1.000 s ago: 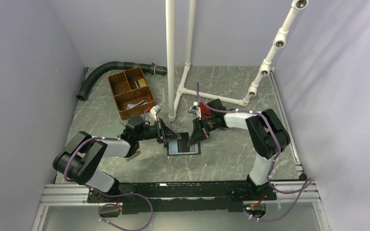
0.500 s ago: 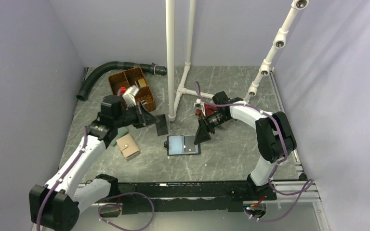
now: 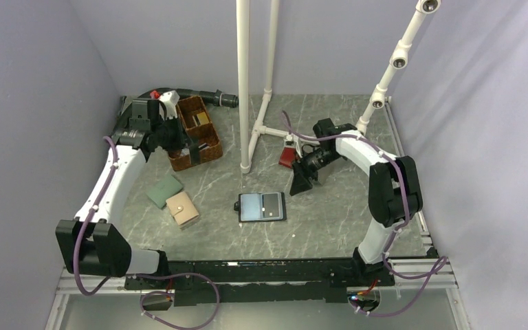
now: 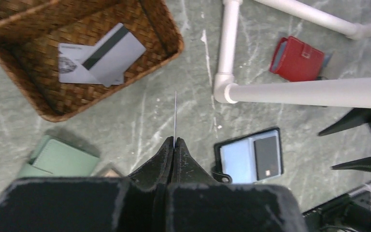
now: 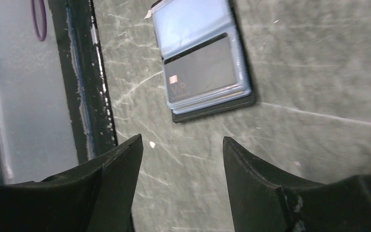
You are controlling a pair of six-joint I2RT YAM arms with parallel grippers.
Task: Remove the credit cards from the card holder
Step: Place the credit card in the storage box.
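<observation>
The card holder (image 3: 251,206) lies open on the table's middle, its left panel light blue, and a dark credit card (image 3: 272,205) sits in its right panel. My left gripper (image 3: 184,143) hangs at the wicker basket's front corner, shut on another dark credit card (image 3: 194,154). In the left wrist view that card (image 4: 175,113) shows edge-on as a thin line rising from the shut gripper (image 4: 174,140). My right gripper (image 3: 301,184) stands open just right of the holder. In the right wrist view, the card holder (image 5: 193,21) and its dark card (image 5: 200,70) lie ahead of the open gripper (image 5: 181,145).
The wicker basket (image 3: 210,148) at the back left holds light cards (image 4: 101,58). A green wallet (image 3: 163,190) and a beige wallet (image 3: 182,209) lie left of the holder. A red wallet (image 3: 288,157) sits by the white pipe frame (image 3: 244,82). A black hose (image 3: 199,94) lies behind the basket.
My left arm swung from the card holder out to the basket, carrying the dark card. My right gripper opened and drew back to the right of the holder.
</observation>
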